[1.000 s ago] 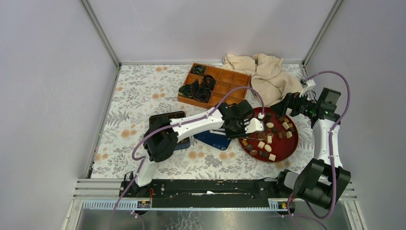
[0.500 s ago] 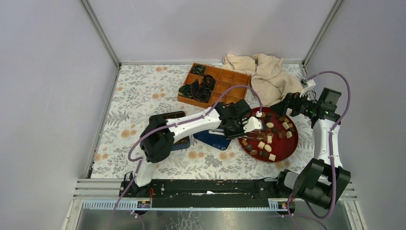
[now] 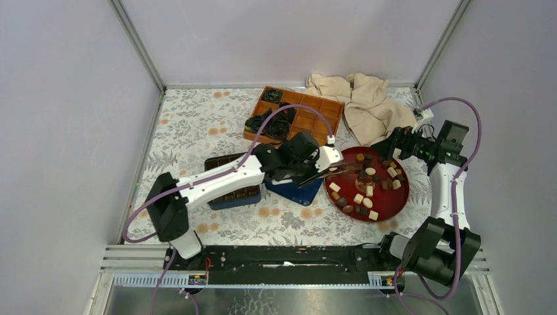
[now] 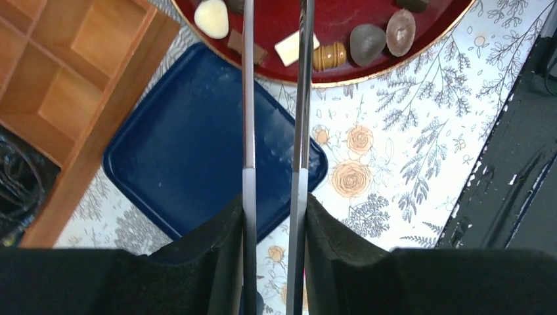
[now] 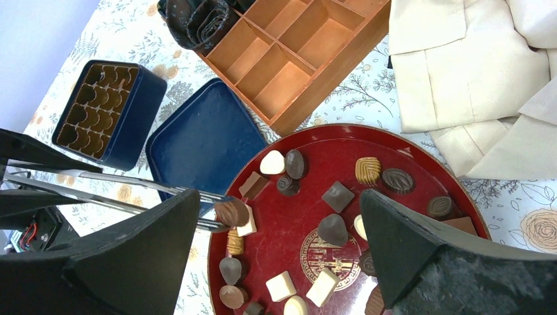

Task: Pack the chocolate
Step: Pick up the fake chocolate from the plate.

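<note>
Floral tablecloth [image 3: 197, 125] covers the whole work surface, plain grey walls [image 3: 276, 39] round it. Top view: nearly all the chocolate [image 3: 370, 172] sits loose on the red plate [image 3: 387, 205], right of centre. The wooden box [image 3: 309, 115] at the far edge has black paper cups [image 3: 276, 125] bunched in its left cells and the rest bare, so I judge packing barely begun. My left gripper [image 3: 335, 172] reaches over the plate's left rim; the right gripper [image 3: 393, 146] hovers at the plate's far right, jaws wide, nothing in them. A beige cloth [image 3: 368, 102] lies heaped beside the box. Left wrist view: my long metal fingers [image 4: 247, 98] run a narrow gap apart above the blue lid [image 4: 197, 157], tips cut off at the top, so no grip shows here. Right wrist view: those tips are pinched on a brown piece [image 5: 231, 211] at the plate's left edge. The blue tin [image 5: 108, 111] with a moulded insert sits beyond the lid; its slots look unfilled to me. Left to do: basically the whole plate. The lid lies flat between plate and tin, so a low carry could snag it; crumpled cups clog some box cells.
</note>
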You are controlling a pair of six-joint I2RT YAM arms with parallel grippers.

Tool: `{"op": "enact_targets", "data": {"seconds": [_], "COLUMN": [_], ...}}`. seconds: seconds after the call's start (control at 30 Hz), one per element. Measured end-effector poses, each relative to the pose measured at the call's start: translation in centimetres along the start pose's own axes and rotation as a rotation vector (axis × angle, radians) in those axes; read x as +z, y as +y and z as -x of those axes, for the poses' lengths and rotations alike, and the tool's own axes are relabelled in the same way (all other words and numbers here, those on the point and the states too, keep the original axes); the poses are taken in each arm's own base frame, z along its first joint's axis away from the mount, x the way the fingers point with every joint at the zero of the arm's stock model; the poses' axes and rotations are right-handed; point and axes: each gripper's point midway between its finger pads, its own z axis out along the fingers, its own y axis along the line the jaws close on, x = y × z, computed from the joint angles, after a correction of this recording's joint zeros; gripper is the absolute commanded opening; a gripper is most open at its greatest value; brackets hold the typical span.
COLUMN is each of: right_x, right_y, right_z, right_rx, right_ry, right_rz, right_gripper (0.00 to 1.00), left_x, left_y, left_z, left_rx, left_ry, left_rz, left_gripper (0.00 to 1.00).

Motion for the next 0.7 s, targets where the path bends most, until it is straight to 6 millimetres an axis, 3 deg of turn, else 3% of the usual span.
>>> {"op": "enact_targets", "data": {"seconds": [0.23,0.7], "right_x": [0.0,0.0], "right_y": [0.2,0.3], "right_z": [0.1,0.1], "right_rx": [0.001,0.0], "right_ry": [-0.005,-0.007], "right_rz": [0.015,0.018], "right_gripper": [1.0,1.0], "left_x": [-2.1,-8.1], "left_y": [-0.5,-1.1], "left_z": [-2.8,-3.7], "left_rx": [-0.118,-0.355], "left_ry": [-0.018,-0.17], "left_rz": [0.03,0.106], "left_gripper": [0.0,0.0]}}
